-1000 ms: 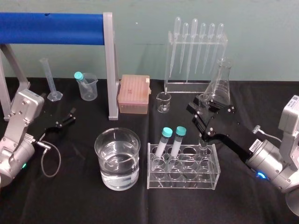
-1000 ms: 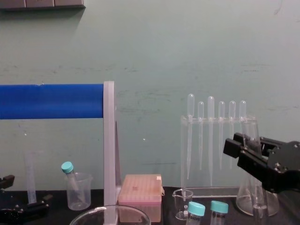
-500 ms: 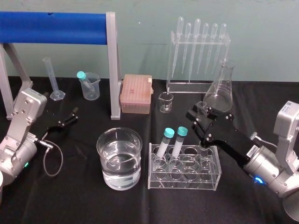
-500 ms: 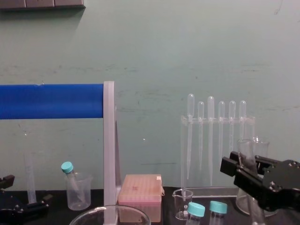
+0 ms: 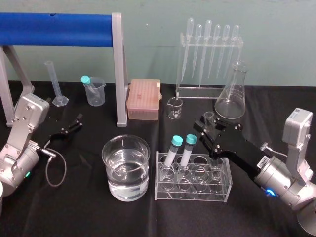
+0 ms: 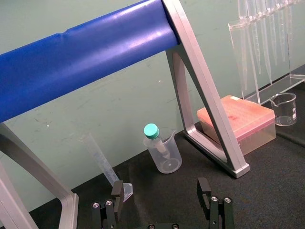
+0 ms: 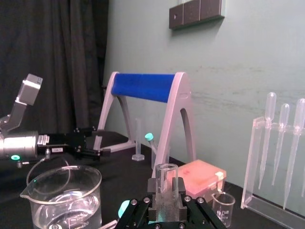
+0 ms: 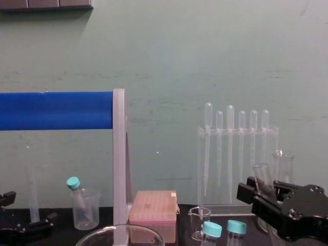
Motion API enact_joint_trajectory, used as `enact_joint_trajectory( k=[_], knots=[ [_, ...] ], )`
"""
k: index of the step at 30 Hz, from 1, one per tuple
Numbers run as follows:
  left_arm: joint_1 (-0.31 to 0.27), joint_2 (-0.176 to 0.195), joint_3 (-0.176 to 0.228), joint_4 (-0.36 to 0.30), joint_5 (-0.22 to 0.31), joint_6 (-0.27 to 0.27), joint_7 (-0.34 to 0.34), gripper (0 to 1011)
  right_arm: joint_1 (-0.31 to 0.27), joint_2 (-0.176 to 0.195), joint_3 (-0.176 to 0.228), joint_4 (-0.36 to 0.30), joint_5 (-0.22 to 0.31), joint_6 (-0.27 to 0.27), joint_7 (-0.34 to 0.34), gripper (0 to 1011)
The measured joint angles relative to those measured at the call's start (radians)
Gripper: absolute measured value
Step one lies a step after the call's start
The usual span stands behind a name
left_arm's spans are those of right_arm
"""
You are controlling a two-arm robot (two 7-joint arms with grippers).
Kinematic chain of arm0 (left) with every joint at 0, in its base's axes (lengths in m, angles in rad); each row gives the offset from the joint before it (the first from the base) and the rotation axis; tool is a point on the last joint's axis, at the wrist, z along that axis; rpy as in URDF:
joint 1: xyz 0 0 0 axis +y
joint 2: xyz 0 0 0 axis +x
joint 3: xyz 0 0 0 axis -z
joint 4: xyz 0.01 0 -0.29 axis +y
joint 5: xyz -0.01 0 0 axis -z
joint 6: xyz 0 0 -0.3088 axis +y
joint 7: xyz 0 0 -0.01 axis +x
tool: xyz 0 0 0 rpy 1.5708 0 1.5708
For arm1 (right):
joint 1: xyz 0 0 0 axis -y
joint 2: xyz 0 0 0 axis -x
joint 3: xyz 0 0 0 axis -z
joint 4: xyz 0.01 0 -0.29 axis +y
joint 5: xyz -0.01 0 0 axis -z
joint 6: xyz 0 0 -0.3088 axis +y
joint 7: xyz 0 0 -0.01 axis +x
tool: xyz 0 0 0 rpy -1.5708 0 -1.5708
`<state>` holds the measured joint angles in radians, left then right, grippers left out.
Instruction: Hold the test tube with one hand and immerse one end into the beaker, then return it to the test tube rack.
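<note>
1. Now, the right pincer [image 5: 209,128] reaches in from the right over the black bench [image 5: 74,207], above the right end of the clear rack [image 5: 195,193].
2. Its fingers are clamped on the test tube [image 5: 209,118] a little below the open mouth. The right wrist view shows the test tube [image 7: 166,183] gripped on both sides, with the mouth standing clear above the fingers.
3. The tube is slightly tilted; in the chest view its top [image 8: 262,174] leans toward the left.
4. Its lower part runs down into the rack's rear row at the right end. I cannot make out the bottom end.
5. Two teal-capped tubes [image 5: 182,148] lean in the same rack, to the left of the held tube and apart from it.
6. The beaker [image 5: 111,163] stands just beside the rack on its left, holding clear liquid. Nothing dips into it.
7. The left pincer [image 5: 75,123] lies low on the bench at far left, well apart from beaker and rack. The left wrist view shows its fingers [image 6: 116,191] spread apart with nothing between them.
8. At the back are a pipette stand [image 5: 210,89], a conical flask [image 5: 232,96], a pink tip box [image 5: 143,100] and a small plastic beaker [image 5: 95,93] with a capped tube in it.
</note>
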<state>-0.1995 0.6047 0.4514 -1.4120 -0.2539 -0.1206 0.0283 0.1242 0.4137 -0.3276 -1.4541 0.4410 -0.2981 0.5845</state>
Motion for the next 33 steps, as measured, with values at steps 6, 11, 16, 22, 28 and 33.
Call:
enact_joint_trajectory(
  k=[6, 11, 16, 22, 28, 33],
  knots=[
    [0.0, 0.0, 0.0, 0.0, 0.0, 0.0, 0.0, 1000, -0.002, 0.004, -0.002, -0.007, -0.009, 0.015, -0.011, 222],
    [0.0, 0.0, 0.0, 0.0, 0.0, 0.0, 0.0, 1000, -0.002, 0.004, -0.002, -0.007, -0.009, 0.012, -0.011, 222],
    [0.0, 0.0, 0.0, 0.0, 0.0, 0.0, 0.0, 1000, -0.002, 0.003, -0.001, -0.006, -0.008, 0.01, -0.01, 222],
    [0.0, 0.0, 0.0, 0.0, 0.0, 0.0, 0.0, 1000, -0.002, 0.003, -0.001, -0.006, -0.007, 0.009, -0.008, 300],
    [0.0, 0.0, 0.0, 0.0, 0.0, 0.0, 0.0, 1000, -0.002, 0.002, -0.001, -0.005, -0.006, 0.007, -0.007, 520],
    [0.0, 0.0, 0.0, 0.0, 0.0, 0.0, 0.0, 1000, -0.002, 0.002, 0.0, -0.005, -0.006, 0.007, -0.007, 653]
  ],
)
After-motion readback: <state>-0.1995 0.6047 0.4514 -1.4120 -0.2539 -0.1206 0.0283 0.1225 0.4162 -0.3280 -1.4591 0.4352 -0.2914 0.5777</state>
